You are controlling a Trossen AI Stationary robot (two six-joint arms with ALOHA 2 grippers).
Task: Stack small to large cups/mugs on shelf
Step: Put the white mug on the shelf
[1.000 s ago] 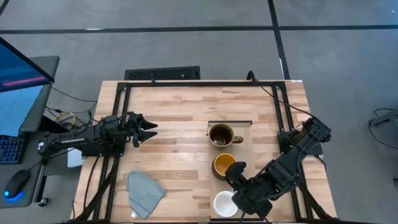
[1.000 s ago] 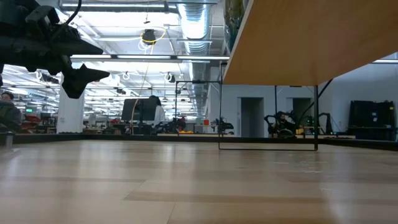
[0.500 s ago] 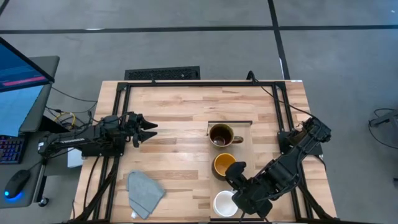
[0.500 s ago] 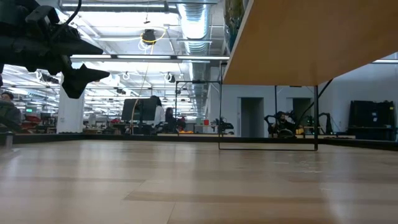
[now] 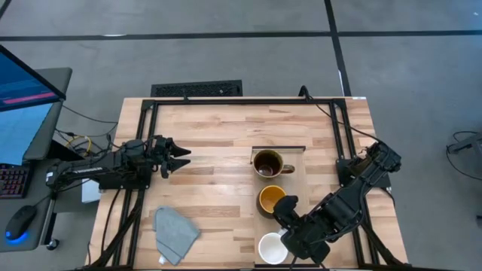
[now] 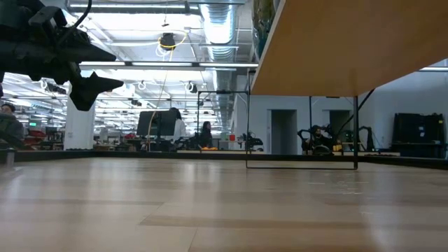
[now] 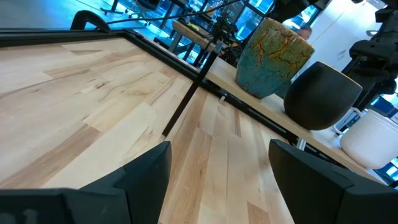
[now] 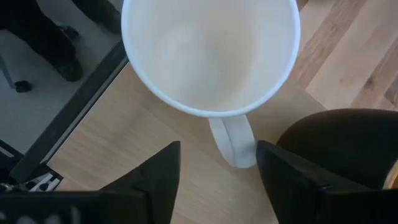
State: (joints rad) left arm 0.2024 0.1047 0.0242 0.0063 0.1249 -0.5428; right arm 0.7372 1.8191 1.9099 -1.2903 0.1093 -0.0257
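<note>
Three mugs stand upright in a row on the pale wood shelf (image 5: pixel 295 181): a glossy brown mug (image 5: pixel 266 163) at the far end, a mug that is yellow inside (image 5: pixel 270 199) in the middle, and a white mug (image 5: pixel 272 248) at the near end. My right gripper (image 5: pixel 290 235) is open above the white mug (image 8: pixel 208 50), pointing down, its fingers standing on either side of the mug's handle (image 8: pixel 231 142) without touching it. My left gripper (image 5: pixel 183 156) is open and empty, held above the table's left part (image 7: pixel 217 168).
A grey-blue cloth (image 5: pixel 175 231) lies on the table near the front left. In the low view the shelf's underside (image 6: pixel 336 42) stands raised above the tabletop on a thin black frame (image 6: pixel 301 129). Bare tabletop lies between my left gripper and the shelf.
</note>
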